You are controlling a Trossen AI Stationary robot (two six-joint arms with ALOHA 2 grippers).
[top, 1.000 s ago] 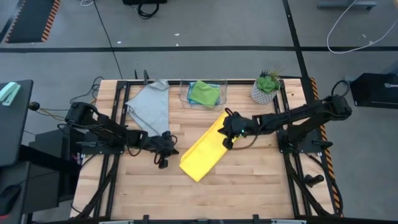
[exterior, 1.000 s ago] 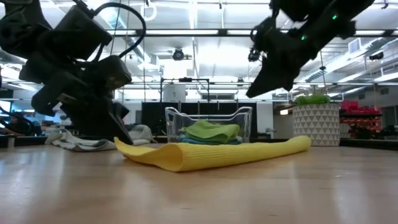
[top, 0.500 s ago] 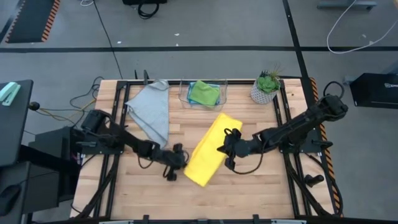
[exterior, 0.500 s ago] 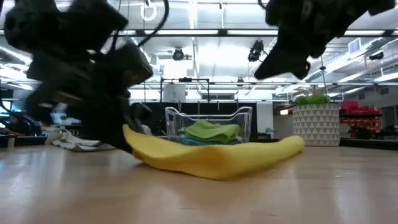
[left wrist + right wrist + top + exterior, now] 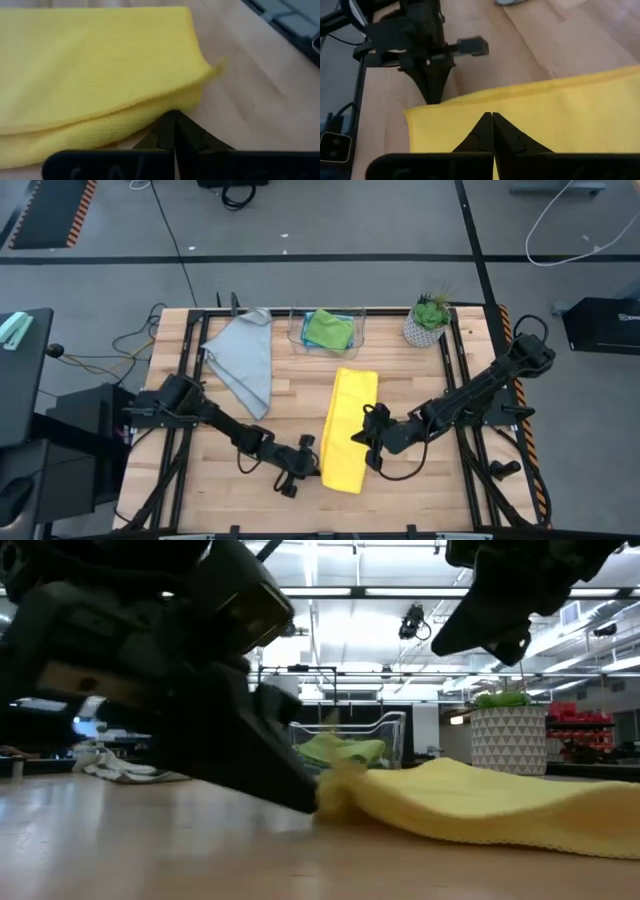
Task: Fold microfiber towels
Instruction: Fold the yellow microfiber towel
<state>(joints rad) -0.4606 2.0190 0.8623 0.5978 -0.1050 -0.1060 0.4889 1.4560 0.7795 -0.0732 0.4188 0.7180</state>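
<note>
Yellow towel (image 5: 350,428) lies folded into a long strip in the middle of the table (image 5: 420,490), running from near the bin toward the front edge, with bare wood open on both sides of it and a wide clear stretch along the front. Left gripper (image 5: 303,464) is down low at the strip's near left corner, fingers pressed together, tips right at the cloth's folded edge; in the left wrist view the closed fingertips (image 5: 173,131) meet the lower layer of the towel, and whether any cloth is pinched cannot be told. The left arm reaches long and flat across the table from its base. Right gripper (image 5: 372,442) hovers above the strip's right edge, also closed tight; its wrist view shows the tips (image 5: 490,131) over the yellow surface. That arm stretches in high from the right side. Grey towel (image 5: 243,358) lies spread at the back left. The clear bin (image 5: 296,330) at the back holds a green towel (image 5: 329,328) on top of a blue one (image 5: 347,314). A potted plant (image 5: 428,320) stands just right of the bin.
</note>
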